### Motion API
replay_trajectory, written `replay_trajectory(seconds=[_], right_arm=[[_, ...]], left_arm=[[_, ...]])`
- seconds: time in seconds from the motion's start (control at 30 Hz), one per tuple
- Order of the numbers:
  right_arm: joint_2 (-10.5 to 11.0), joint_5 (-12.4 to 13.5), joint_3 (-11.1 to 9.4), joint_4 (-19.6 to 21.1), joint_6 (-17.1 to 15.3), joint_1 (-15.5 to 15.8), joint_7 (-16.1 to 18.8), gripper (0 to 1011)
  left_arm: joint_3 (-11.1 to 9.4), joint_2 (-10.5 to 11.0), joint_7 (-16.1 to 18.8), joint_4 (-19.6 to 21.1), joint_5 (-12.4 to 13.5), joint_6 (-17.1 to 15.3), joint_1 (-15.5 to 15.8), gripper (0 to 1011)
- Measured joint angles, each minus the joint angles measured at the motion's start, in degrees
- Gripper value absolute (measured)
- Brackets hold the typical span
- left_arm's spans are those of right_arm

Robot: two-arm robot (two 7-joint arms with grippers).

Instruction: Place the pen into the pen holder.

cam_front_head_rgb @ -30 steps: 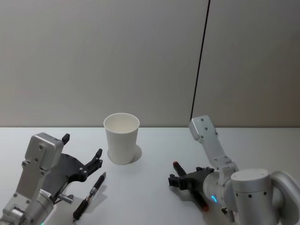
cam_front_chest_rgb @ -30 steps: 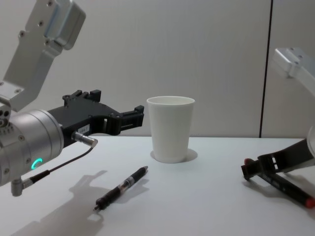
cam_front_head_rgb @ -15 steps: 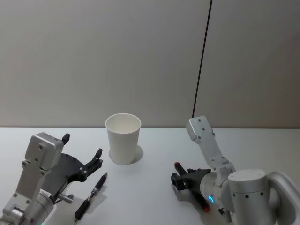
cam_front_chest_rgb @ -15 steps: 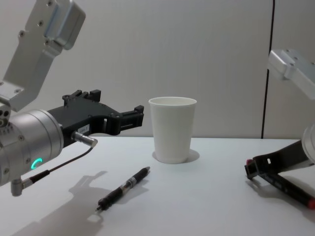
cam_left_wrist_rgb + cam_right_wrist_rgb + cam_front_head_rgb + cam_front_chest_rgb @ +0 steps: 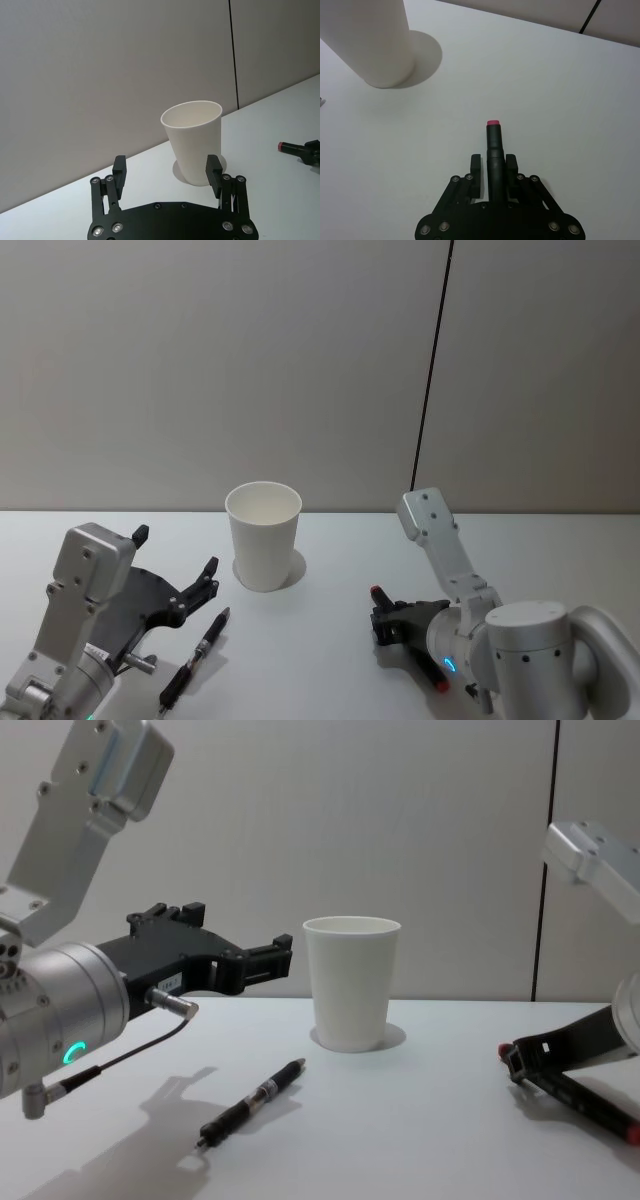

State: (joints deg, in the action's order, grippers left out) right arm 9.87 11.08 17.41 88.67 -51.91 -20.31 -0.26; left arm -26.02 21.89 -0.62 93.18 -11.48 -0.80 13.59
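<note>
The pen holder (image 5: 263, 537), a plain white paper cup, stands upright at the table's middle back; it also appears as the cup (image 5: 351, 982), (image 5: 195, 145), (image 5: 375, 40). My right gripper (image 5: 385, 625) (image 5: 520, 1060) (image 5: 493, 167) is low over the table to the cup's right, closing around a black pen (image 5: 493, 147) whose red end (image 5: 377, 590) points toward the cup side. My left gripper (image 5: 195, 590) (image 5: 167, 172) hovers open left of the cup, holding nothing. A second black pen (image 5: 193, 660) (image 5: 252, 1103) lies loose on the table just in front of it.
The white table (image 5: 320, 640) runs back to a plain grey wall with a thin dark vertical seam (image 5: 430, 370). Open tabletop lies between the two grippers and in front of the cup.
My right gripper has closed in around its pen. The left arm, the loose pen and the cup have stayed put.
</note>
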Motion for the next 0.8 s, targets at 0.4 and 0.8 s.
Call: replay_trajectory(seconds=[0.4,0.8], right_arm=[[0.0,0.0,0.0,-0.1,0.0,0.0,0.0,207],[0.0,0.0,0.0,-0.1,0.0,0.1,0.0,207]], left_arm=[[0.0,0.0,0.0,0.0,0.0,0.0,0.0,1003],[0.0,0.0,0.0,0.0,0.0,0.0,0.0,1003]])
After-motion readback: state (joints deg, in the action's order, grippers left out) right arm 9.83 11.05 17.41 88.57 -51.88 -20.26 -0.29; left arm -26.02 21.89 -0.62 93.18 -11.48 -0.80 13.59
